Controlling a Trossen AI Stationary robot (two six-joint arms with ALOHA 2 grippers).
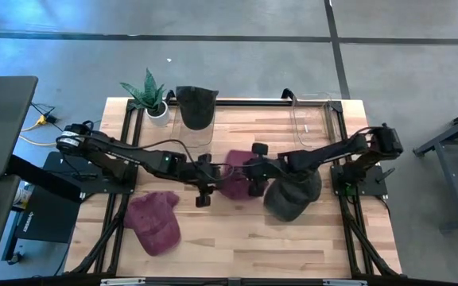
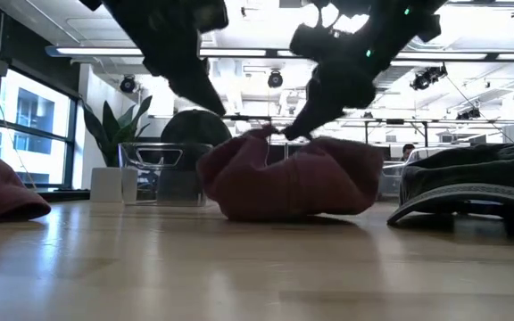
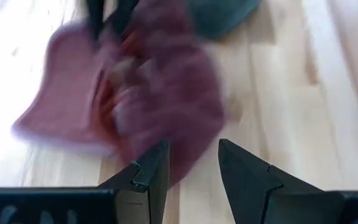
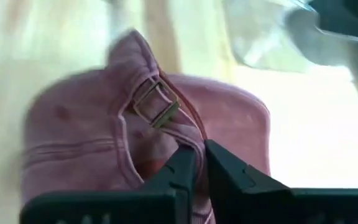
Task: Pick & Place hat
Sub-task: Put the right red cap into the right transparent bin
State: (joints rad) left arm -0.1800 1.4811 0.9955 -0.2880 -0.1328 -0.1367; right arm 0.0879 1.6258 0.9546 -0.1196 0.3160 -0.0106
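Maroon hat (image 4: 135, 130) in right claw (image 4: 196, 155) (mid-table).

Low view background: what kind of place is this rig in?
Probably an open-plan lab or office workspace. Behind the wooden table run exposed ceiling ducts with strip lights and tall windows; the high view shows a bare concrete floor around the table.

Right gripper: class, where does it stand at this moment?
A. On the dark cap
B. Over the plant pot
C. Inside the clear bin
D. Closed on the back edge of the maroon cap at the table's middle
D: the right gripper pinches the maroon cap beside its strap buckle; its fingers are nearly together.
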